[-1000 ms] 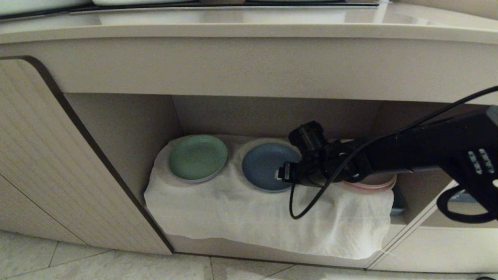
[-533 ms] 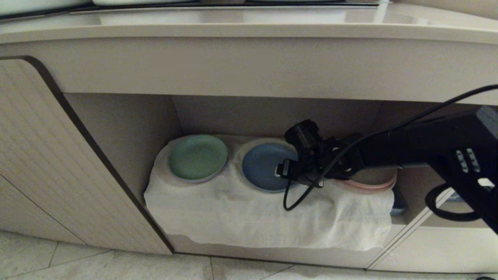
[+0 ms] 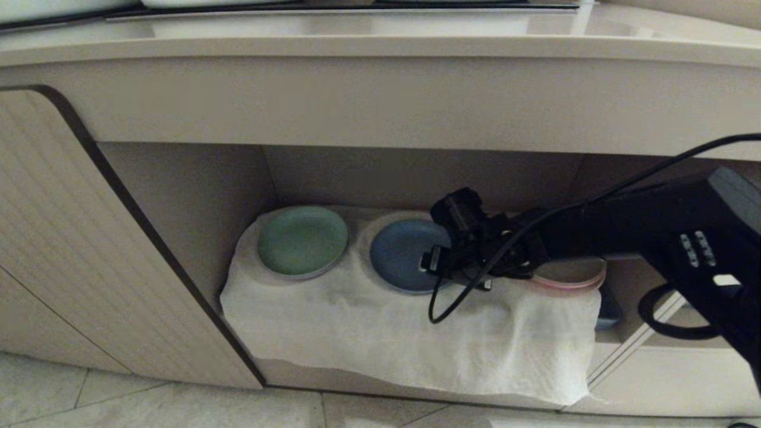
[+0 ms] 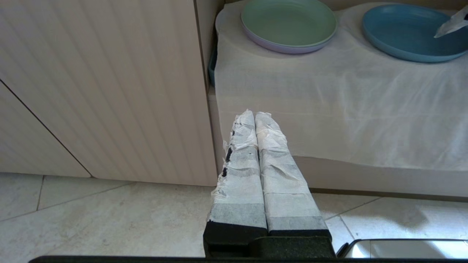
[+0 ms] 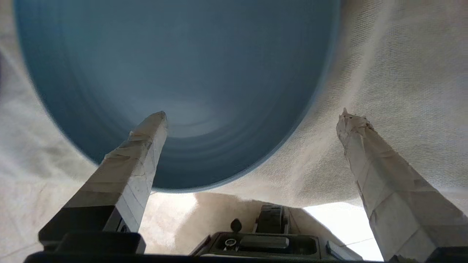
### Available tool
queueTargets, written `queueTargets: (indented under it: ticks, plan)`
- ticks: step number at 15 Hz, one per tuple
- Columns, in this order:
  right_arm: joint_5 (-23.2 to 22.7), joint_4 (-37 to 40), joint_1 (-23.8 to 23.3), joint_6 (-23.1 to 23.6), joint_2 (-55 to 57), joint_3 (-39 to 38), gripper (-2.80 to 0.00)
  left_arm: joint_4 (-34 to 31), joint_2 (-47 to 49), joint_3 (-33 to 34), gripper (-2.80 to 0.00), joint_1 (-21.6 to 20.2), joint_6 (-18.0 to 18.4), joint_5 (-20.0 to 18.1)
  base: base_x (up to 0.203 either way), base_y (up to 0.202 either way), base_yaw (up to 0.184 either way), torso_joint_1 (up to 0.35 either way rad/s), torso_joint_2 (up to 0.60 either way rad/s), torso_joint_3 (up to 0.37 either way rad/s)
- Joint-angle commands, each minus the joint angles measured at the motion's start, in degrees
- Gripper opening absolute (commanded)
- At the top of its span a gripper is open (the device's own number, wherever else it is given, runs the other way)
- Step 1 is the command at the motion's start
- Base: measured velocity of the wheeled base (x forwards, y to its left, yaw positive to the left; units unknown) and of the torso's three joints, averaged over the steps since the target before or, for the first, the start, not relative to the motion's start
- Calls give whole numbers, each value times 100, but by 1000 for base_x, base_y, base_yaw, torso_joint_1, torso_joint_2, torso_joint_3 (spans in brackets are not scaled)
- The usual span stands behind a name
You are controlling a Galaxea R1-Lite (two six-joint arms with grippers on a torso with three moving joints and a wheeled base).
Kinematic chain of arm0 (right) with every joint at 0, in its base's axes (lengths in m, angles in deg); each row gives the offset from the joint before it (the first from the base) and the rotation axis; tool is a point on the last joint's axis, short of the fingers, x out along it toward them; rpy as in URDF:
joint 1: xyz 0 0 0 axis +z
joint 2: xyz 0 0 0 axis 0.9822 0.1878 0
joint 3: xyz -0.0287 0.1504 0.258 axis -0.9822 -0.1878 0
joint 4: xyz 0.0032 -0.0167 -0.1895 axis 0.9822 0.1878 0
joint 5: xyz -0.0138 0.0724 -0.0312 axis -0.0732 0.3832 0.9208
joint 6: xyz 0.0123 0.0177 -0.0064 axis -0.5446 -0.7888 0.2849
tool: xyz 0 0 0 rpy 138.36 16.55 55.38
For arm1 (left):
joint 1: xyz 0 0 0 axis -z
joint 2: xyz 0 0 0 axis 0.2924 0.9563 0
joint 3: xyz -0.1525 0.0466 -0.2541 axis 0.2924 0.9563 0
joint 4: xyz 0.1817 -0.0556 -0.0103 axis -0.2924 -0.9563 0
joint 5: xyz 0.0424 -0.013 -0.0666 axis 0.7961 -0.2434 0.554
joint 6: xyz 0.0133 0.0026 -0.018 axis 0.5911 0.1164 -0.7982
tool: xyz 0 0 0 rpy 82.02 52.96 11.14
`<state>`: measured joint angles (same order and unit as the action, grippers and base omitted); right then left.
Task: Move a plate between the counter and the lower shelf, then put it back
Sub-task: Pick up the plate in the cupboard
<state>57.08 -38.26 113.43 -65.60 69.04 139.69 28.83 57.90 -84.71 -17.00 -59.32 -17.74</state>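
Note:
The light blue plate [image 3: 399, 255] lies flat on the white cloth [image 3: 368, 333] in the middle of the lower shelf [image 3: 386, 178]. My right gripper [image 3: 430, 263] reaches into the shelf from the right and stands open at the plate's right rim. In the right wrist view the gripper [image 5: 253, 114] straddles that rim, with one taped finger [image 5: 146, 135] over the plate [image 5: 175, 73] and the other over the cloth. Nothing is held. My left gripper [image 4: 256, 115] hangs shut in front of the shelf, higher than the shelf's surface. The counter [image 3: 357, 30] runs across above.
A green plate [image 3: 302, 241] sits left of the blue one, and pink plates [image 3: 572, 274] sit right, partly behind my arm. A ribbed cabinet door [image 3: 71, 238] bounds the shelf's left side. A black cable [image 3: 443, 306] loops down from the wrist.
My right gripper has edged a little left over the blue plate's right rim and its wrist has turned. The cloth's hanging front edge has shifted. The left arm has kept still.

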Motion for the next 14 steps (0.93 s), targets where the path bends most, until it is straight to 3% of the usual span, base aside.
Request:
queueTargets:
  ticks: [1,10,14]
  plan:
    - [75,0,-7,-69,62,76,0,-1,-2,0,-280,0,-2,0,0,0,0,0,0,0]
    - [253,11,2,-668,223,420,0,-1,-2,0,-280,0,0,0,0,0,0,0,0,0]
    - [253,-31,53,-700,243,477,0,-1,-2,0,-280,0,-2,0,0,0,0,0,0,0]
